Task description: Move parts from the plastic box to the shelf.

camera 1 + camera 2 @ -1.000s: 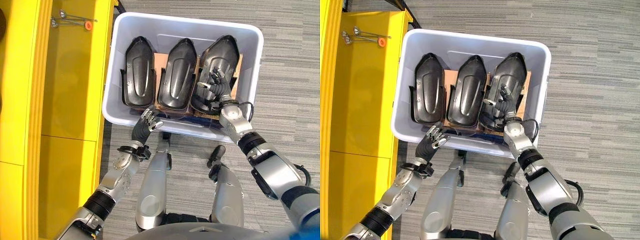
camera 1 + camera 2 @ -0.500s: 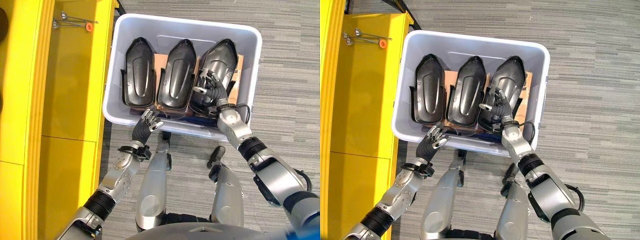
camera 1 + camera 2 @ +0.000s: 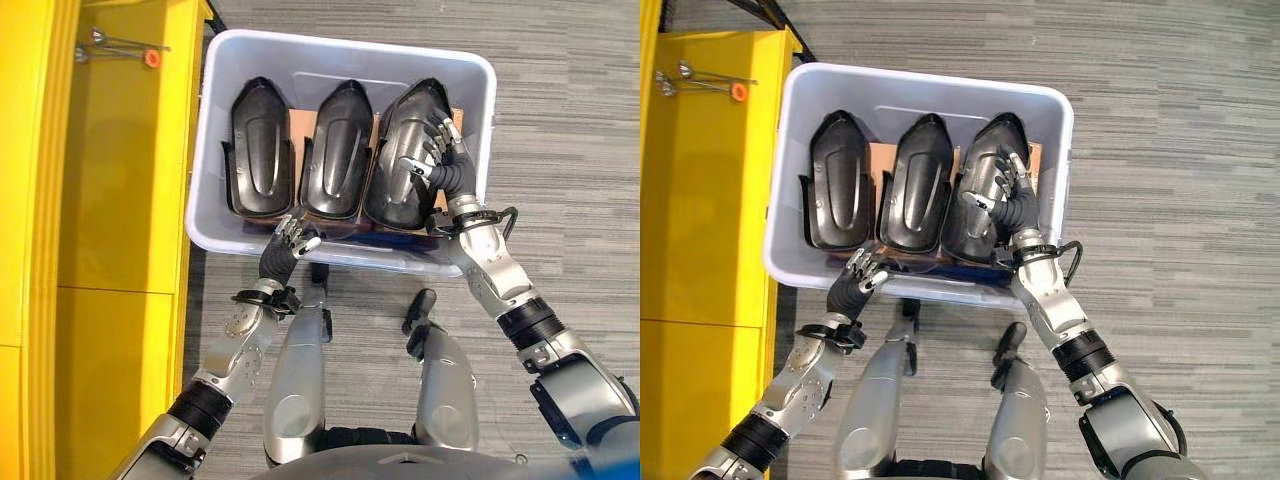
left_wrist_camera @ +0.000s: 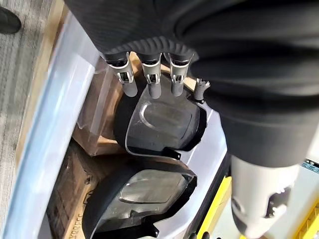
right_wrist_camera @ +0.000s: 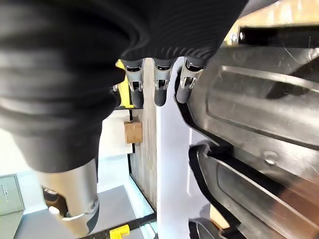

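Note:
A pale grey plastic box (image 3: 340, 45) sits on the carpet with three black moulded parts standing side by side in it: left (image 3: 258, 150), middle (image 3: 335, 150), right (image 3: 400, 160). My right hand (image 3: 445, 165) hovers above the right part near its right edge, fingers spread and fairly straight, thumb above its face. In the right wrist view its fingers (image 5: 159, 84) reach beside that black part (image 5: 259, 104). My left hand (image 3: 285, 245) hovers open at the box's near rim, holding nothing; its fingers (image 4: 149, 82) point over a black part (image 4: 159, 124).
The yellow shelf (image 3: 110, 200) runs along the left, close to the box. Metal tools with an orange piece (image 3: 120, 50) lie at its far end. Brown cardboard (image 3: 300, 125) lines the box under the parts. Grey carpet spreads to the right.
The camera has shifted, so the whole picture sits further left. My right hand has risen above the right part. The left hand has kept its place.

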